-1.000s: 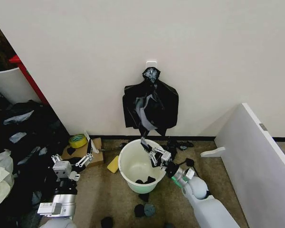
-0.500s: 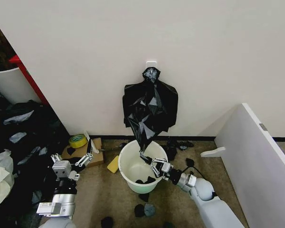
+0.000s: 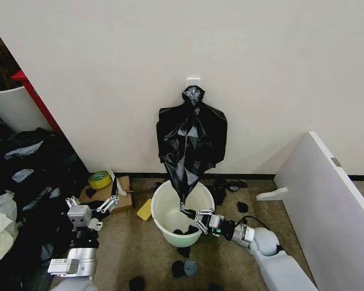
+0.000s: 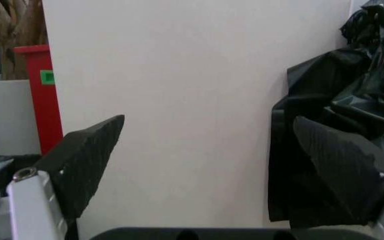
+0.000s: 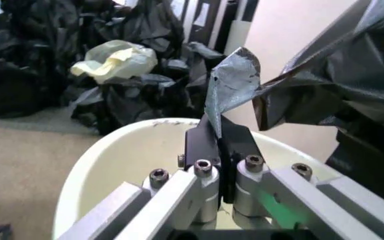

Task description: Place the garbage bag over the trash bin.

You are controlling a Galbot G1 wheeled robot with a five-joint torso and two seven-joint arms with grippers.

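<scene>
The right tool [image 3: 190, 214] is pinching the garbage bag's [image 3: 191, 142] lower tip directly above the trash bin [image 3: 161, 221], bag stretching upward to the wall; the left tool [image 3: 106, 205] is waiting open, farther away.

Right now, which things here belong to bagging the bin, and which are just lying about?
Job: bag, pinched at its lower corner by the right gripper; bin.

Lying about: tape roll, cardboard box, black bag pile, idle left gripper, open.

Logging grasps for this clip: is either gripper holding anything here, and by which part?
The right gripper pinches the garbage bag by its stretched bottom tip, over the trash bin. The left gripper is open and holds nothing.
</scene>
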